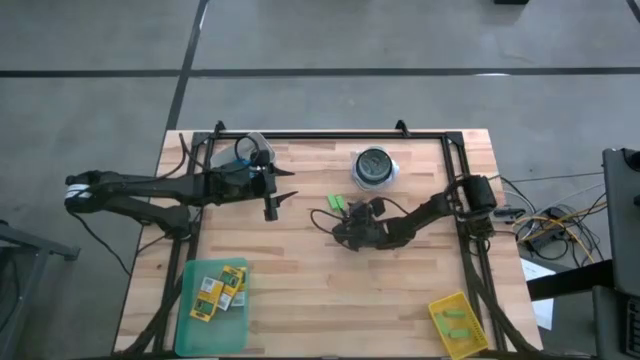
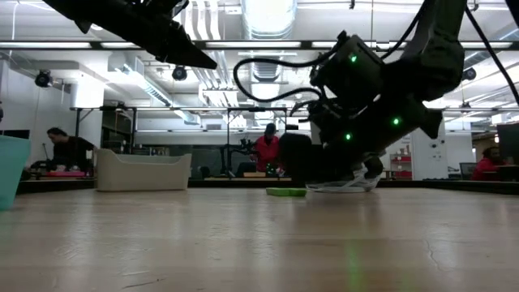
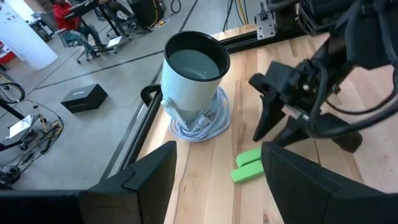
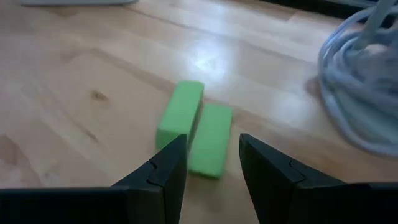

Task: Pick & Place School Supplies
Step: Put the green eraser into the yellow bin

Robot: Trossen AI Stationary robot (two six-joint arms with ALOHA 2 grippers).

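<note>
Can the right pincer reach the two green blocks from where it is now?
Probably yes. The right pincer sits low over the table, open, with the green blocks straight ahead. Nothing lies between; the white cable coil is off to one side.

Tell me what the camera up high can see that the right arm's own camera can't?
Only the high view shows the flat green tray with small yellow-and-green crayon boxes, the small yellow bin, and the left gripper waiting near the table's back-left part. Only the right wrist view shows the right gripper with its fingers parted just short of the blocks. Both show two light-green rectangular blocks lying side by side on the wooden table, beside a coiled white cable.
</note>
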